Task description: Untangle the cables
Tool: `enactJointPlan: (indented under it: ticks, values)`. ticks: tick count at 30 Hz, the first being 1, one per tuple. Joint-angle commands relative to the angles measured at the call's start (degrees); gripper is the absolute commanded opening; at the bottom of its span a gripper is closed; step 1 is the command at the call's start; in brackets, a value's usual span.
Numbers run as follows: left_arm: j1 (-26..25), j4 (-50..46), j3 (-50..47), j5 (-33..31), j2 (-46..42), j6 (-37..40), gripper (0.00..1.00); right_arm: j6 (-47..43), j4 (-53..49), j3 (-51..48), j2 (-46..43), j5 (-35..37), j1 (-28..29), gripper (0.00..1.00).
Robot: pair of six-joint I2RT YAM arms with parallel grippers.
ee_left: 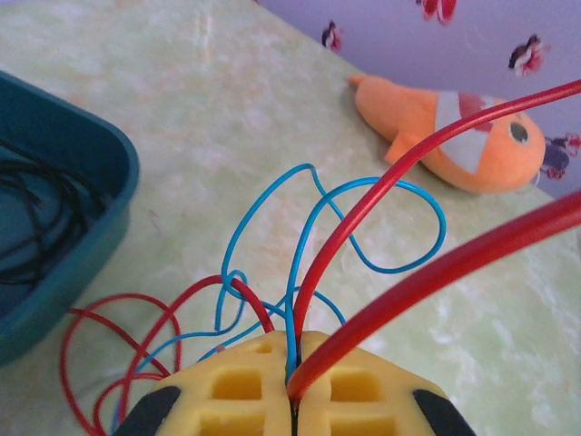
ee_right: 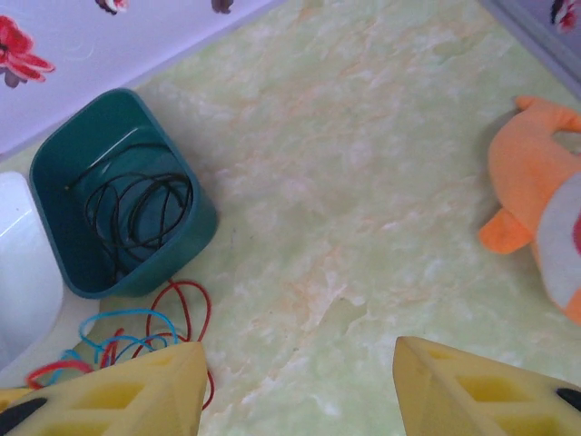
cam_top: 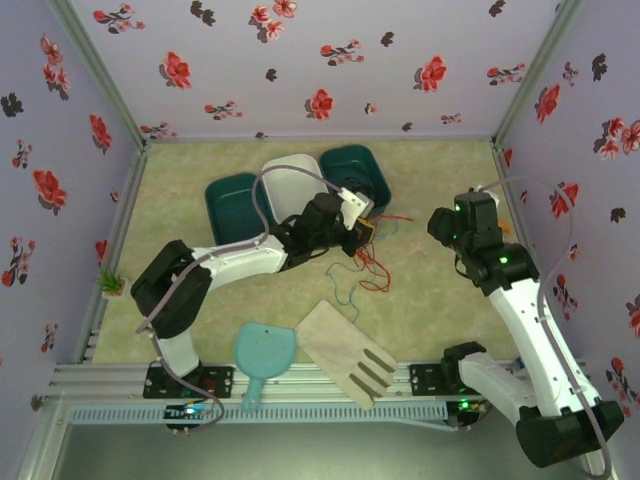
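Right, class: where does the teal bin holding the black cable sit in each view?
Top external: teal bin at centre back, right of the white bin.
Left wrist: teal bin at the left edge.
Right wrist: teal bin upper left.
Shared landmark: red cable looping on the table beside it.

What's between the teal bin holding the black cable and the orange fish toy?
Nothing: bare tabletop between bin and toy, right wrist view.

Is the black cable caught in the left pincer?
No, the black cable lies coiled in the teal bin; the left pincer grips the red cable and blue cable.
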Motion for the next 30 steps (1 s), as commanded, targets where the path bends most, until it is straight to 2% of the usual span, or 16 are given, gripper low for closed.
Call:
enactJointPlan:
  ticks: [1, 12, 17, 23, 30]
  values:
    - [0.0, -4.64, 3.27, 2.69, 2.81, -2.07, 0.01, 0.99, -1.91, -0.82, -0.8, 3.29, -0.24, 0.57]
    - [-0.11, -5.33, 3.24, 3.75, 6.63, -5.15, 0.12, 2.31, 0.68, -3.43, 1.58, 0.22, -0.25, 0.58]
    - [-0.09, -4.75, 2.27, 3.81, 6.49, -6.28, 0.1, 2.51, 2.28, -5.47, 3.73, -8.26, -0.25, 0.58]
    - [-0.1, -2.37, 0.35, 3.77, 6.09, -9.07, 0.07, 2.89, 8.41, -10.01, 2.56, -22.25, -0.21, 0.57]
    - [-0.12, -0.19, -1.24, 5.62, 5.22, -10.5, 0.07, 5.55, 21.13, -19.01, 1.07, -26.23, -0.2, 0.56]
